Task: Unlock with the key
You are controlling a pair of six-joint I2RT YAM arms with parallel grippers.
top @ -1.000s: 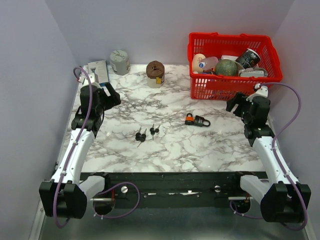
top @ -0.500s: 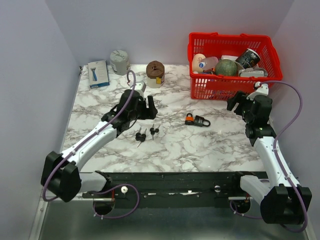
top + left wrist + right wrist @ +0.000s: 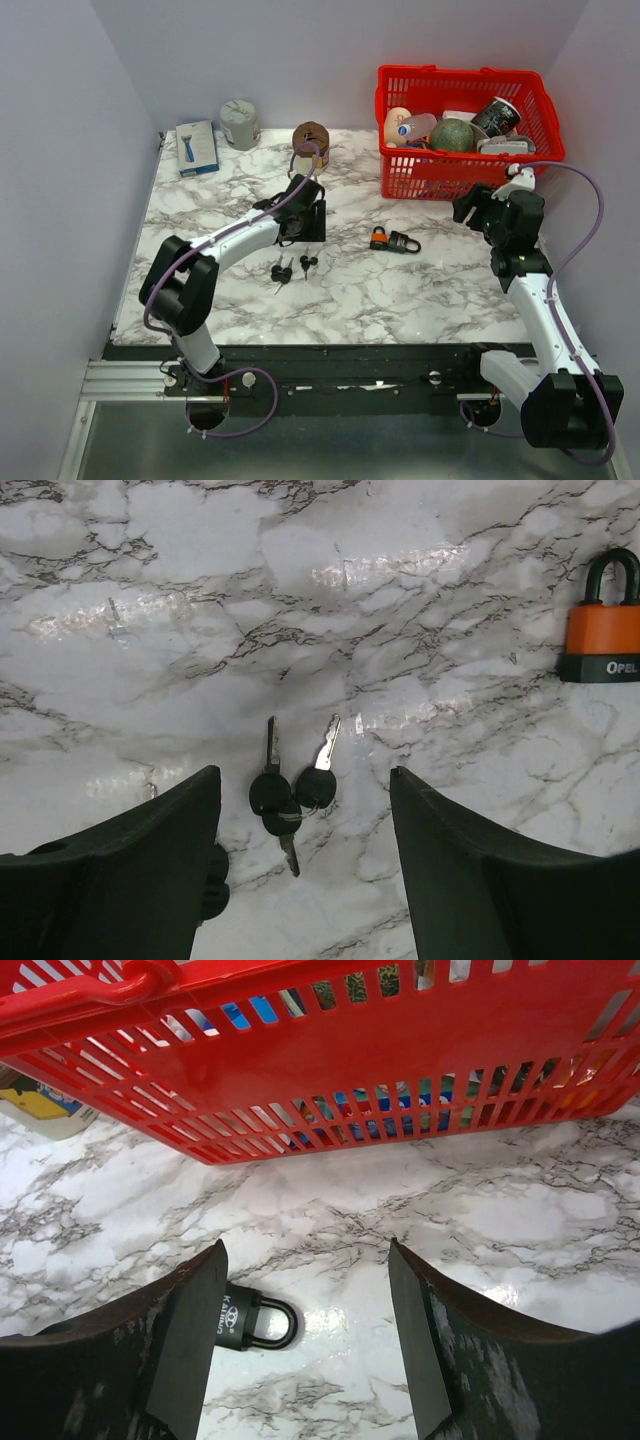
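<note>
Spotted the keys loose on the tabletop a bit left of centre, just near of the left hand and framed between its spread, empty fingers on the wrist view, blades running roughly near-to-far, so square across the closing line. Looks like the left's job going by distance, with the right hand well off by the red basket, likewise spread wide and holding nothing. Can read "OPEL" on the orange padlock right of the keys; print on the black padlock runs sideways, plainly visible on the right wrist view.
</note>
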